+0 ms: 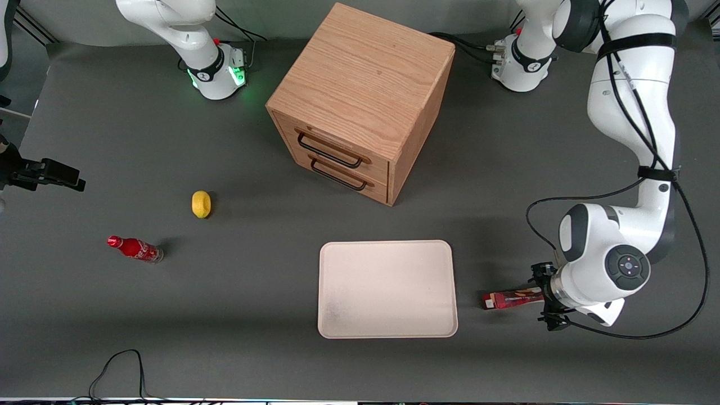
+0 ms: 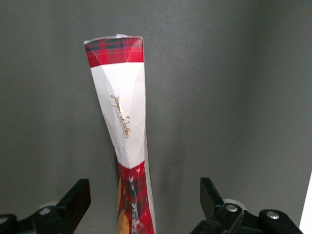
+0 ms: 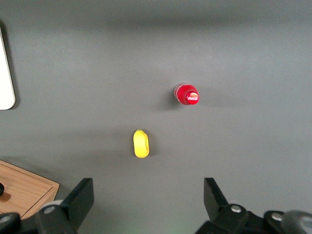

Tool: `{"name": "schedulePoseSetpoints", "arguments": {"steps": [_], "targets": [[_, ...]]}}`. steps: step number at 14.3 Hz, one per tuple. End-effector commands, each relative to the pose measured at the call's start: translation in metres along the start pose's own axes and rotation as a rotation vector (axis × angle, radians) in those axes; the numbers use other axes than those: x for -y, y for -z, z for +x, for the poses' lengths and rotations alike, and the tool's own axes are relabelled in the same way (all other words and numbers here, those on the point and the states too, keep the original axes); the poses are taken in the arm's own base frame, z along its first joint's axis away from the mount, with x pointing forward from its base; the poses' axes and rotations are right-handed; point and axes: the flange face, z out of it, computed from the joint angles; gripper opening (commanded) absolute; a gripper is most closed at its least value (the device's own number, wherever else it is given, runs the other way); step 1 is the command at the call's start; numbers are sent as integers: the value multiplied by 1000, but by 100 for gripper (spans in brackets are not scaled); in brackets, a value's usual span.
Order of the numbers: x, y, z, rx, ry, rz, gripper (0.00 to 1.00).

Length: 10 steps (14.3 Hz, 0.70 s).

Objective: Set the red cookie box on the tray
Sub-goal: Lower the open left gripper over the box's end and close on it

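Straddling the red cookie box (image 2: 127, 146), the gripper (image 1: 547, 306) has its fingers (image 2: 73, 201) spread wide w/ clear gaps each side, so nothing is grasped yet. In the front view the box lies at lower right on the table (image 1: 236, 315), near the tray (image 1: 387, 288) but apart from it.

Risks, as I judge them: the box is thin and stands on edge, so an off-centre close could tip or crush it; a weak pinch near one end may let it swing or slip in transit.

Count: 1 cookie box, 1 tray, 1 cola bottle (image 1: 135, 248), 1 lemon (image 1: 201, 203), 1 wooden drawer cabinet (image 1: 360, 101) w/ 2 drawers.
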Motion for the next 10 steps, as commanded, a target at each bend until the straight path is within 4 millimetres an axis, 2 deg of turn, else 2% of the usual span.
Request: {"name": "schedulePoseSetpoints", "arguments": {"steps": [1,3,4,5,6,7,10], "targets": [[4,-8,1,-4,29,-7,100],[4,-12,1,-7,30,-19,97],[4,-12,1,-8,30,-18,74],[4,-11,1,-7,30,-19,40],[4,-11,1,-9,28,-19,11],[3,-10,1,-8,25,-21,0],[4,-10,1,-10,22,-20,0]]}}
